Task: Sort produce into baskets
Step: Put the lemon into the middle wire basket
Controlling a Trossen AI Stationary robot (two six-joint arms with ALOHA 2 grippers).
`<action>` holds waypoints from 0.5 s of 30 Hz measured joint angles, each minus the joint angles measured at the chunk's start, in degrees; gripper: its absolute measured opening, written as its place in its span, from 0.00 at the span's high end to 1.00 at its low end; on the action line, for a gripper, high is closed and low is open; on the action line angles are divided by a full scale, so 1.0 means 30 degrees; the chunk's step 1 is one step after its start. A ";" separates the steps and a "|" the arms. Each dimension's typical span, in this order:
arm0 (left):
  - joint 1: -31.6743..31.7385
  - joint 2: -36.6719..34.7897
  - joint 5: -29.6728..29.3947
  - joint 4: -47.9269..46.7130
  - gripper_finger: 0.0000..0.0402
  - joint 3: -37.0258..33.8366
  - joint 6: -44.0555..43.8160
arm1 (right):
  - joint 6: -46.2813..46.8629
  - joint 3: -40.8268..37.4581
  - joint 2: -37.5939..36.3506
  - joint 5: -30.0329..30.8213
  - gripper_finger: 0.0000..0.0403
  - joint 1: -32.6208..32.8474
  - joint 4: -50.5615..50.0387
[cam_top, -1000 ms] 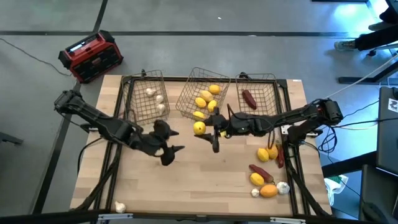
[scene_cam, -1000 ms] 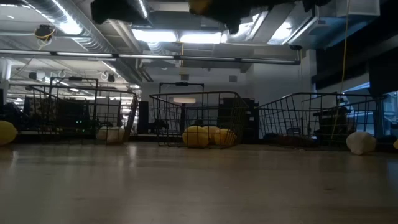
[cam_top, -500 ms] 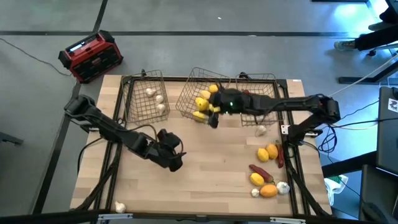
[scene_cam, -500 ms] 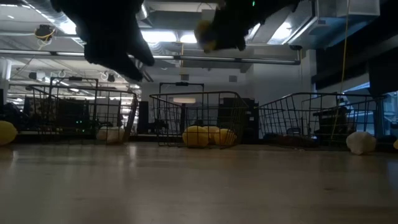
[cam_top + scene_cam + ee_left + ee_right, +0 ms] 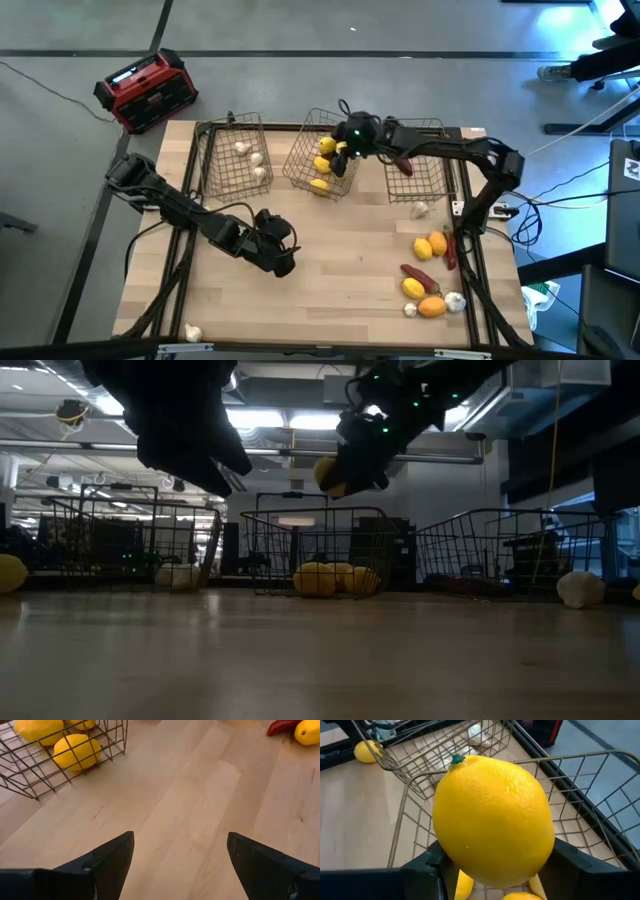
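My right gripper [image 5: 348,150] hangs over the middle basket [image 5: 312,172], shut on a yellow lemon [image 5: 492,817], which also shows high in the low view [image 5: 326,473]. Several lemons [image 5: 322,166] lie in that basket. The left basket [image 5: 237,155] holds white bulbs, and the right basket [image 5: 418,165] holds a dark red piece [image 5: 400,160]. More produce [image 5: 428,280] lies at the table's near right. My left gripper [image 5: 281,256] stands open over bare wood left of centre, with nothing between its fingers [image 5: 112,862]. My right gripper pinches the lemon between its two fingers [image 5: 427,865], which sit on the fruit's two opposite flanks [image 5: 451,854]. The fingers come from the table's right, slanting downward. The lemon is lifted clear above the middle basket, its green stem end [image 5: 456,759] pointing away from the fingers.
A red-and-black box [image 5: 145,90] sits on the floor beyond the table's far left corner. A white bulb [image 5: 420,209] lies in front of the right basket, another [image 5: 190,332] at the near left corner. Bare wood [image 5: 350,265] lies in the table's middle.
My right gripper has carried the lemon from the table's middle toward the far edge, to above the middle basket, and has tipped further downward. My left gripper has sunk toward the table and stayed open.
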 joint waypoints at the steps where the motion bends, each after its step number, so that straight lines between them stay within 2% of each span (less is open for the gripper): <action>1: 0.0000 0.0000 -0.0006 0.0000 0.21 0.0000 0.0067 | -0.0041 0.0617 0.0382 -0.0024 0.48 -0.0096 -0.0485; 9: 0.0058 0.0000 -0.0144 0.0037 0.21 0.0000 0.0067 | -0.0666 0.6118 0.3652 -0.0184 0.48 -0.0248 -0.5569; 15: 0.0036 0.0018 -0.0146 0.0065 0.21 0.0000 0.0028 | -0.0962 0.7047 0.5274 -0.0330 0.48 -0.0224 -0.6997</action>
